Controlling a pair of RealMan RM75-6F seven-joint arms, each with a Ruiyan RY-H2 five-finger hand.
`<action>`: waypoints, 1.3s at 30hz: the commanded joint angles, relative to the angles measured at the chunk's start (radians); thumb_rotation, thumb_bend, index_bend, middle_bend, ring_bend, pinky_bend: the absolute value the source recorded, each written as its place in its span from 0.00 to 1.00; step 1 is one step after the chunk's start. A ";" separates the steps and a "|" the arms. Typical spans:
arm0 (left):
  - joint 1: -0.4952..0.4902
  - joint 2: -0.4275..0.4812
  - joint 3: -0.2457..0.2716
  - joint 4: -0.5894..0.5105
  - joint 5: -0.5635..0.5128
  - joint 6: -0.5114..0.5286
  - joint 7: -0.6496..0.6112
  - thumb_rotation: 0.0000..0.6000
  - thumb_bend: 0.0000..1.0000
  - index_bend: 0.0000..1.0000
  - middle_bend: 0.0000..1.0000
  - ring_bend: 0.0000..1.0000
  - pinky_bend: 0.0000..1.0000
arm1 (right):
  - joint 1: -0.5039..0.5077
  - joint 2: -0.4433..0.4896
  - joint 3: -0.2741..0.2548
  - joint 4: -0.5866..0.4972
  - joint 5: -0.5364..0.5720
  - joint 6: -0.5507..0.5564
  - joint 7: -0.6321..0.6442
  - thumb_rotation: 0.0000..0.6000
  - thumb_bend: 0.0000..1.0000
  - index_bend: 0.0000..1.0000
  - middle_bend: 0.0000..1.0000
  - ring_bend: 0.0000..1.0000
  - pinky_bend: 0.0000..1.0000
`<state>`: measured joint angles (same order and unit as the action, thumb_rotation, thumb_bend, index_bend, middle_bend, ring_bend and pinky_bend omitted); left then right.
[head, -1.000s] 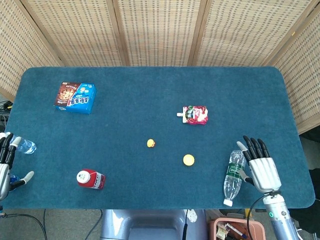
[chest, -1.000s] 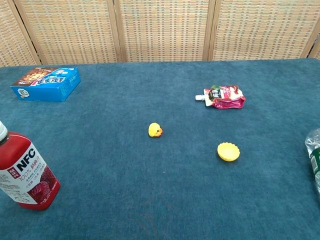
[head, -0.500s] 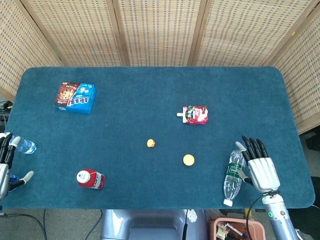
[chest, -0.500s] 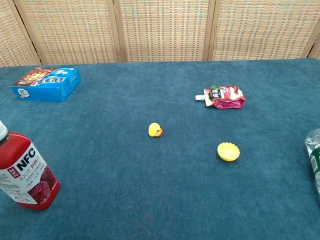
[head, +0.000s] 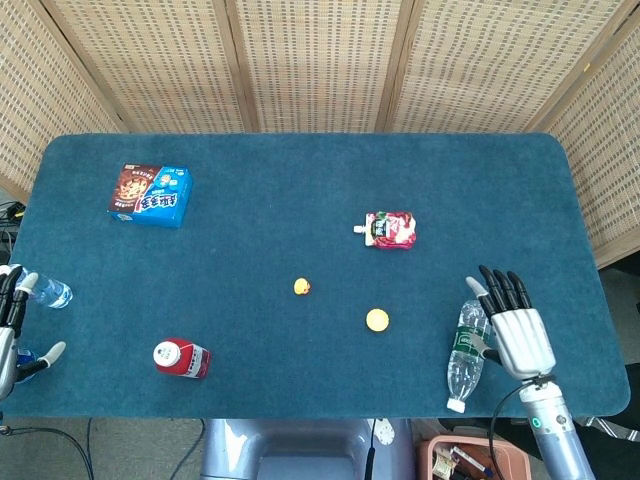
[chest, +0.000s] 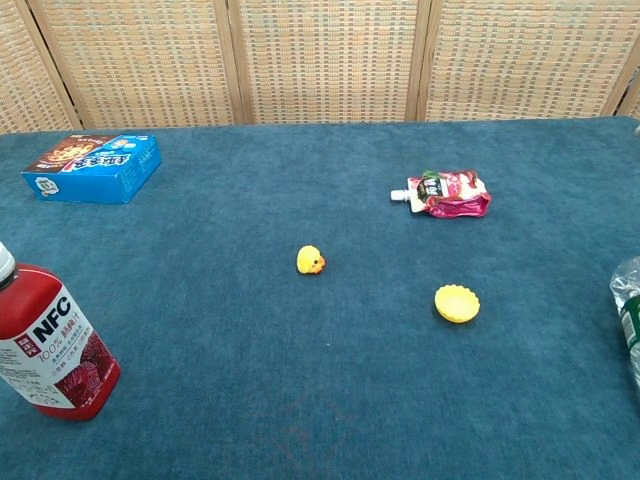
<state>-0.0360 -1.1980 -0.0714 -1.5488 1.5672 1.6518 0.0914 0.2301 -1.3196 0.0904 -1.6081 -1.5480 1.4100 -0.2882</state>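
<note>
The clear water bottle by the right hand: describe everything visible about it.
The water bottle is clear plastic with a green label band and a white cap. It lies on its side on the blue table near the front edge, cap toward the robot. The right hand, fingers spread, is right beside it; contact cannot be told. The chest view shows only its edge.

Right hand (head: 517, 325) flat, fingers spread (palm down); left hand (head: 12, 330) at the edge, fingers apart

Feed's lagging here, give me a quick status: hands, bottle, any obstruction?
Right hand open, beside the lying clear bottle, no grip. Left hand open at table edge. Nothing between right hand and bottle.
</note>
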 joint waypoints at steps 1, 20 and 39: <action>0.000 0.001 -0.003 0.001 -0.005 -0.001 -0.003 1.00 0.08 0.00 0.00 0.00 0.00 | 0.045 -0.003 0.037 -0.036 0.012 -0.040 -0.041 1.00 0.21 0.00 0.00 0.00 0.00; -0.013 -0.001 -0.012 0.023 -0.043 -0.042 -0.035 1.00 0.08 0.00 0.00 0.00 0.00 | 0.432 -0.324 0.220 0.069 0.299 -0.398 -0.297 1.00 0.21 0.34 0.04 0.00 0.00; -0.020 0.007 -0.020 0.046 -0.077 -0.075 -0.100 1.00 0.08 0.00 0.00 0.00 0.00 | 0.637 -0.560 0.245 0.260 0.492 -0.490 -0.445 1.00 0.21 0.36 0.05 0.00 0.00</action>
<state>-0.0558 -1.1913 -0.0912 -1.5033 1.4910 1.5770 -0.0081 0.8616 -1.8738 0.3324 -1.3549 -1.0617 0.9238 -0.7311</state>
